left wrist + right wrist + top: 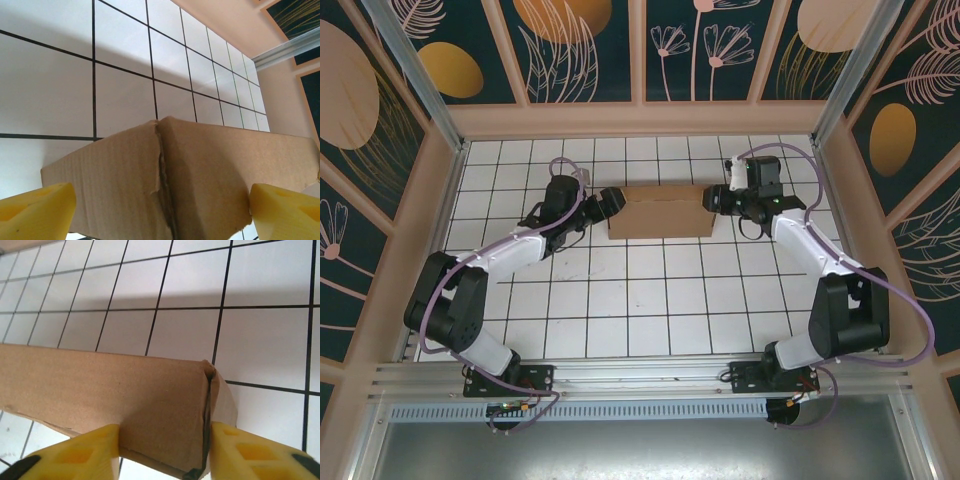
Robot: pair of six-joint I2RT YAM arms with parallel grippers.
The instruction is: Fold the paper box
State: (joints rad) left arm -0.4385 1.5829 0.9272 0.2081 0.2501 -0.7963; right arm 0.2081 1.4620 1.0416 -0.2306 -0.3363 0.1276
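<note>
The paper box (660,210), folded up mid-far on the tiled table (620,300), is pinched at its R end by the right gripper (711,198) w/ the left gripper (615,200) spread round the L end, so a lopsided squeeze cd pop the gaping corner seam (161,165).

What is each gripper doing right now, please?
Left gripper: open, fingers either side of the box end.
Right gripper: closed on the box's other end.
</note>
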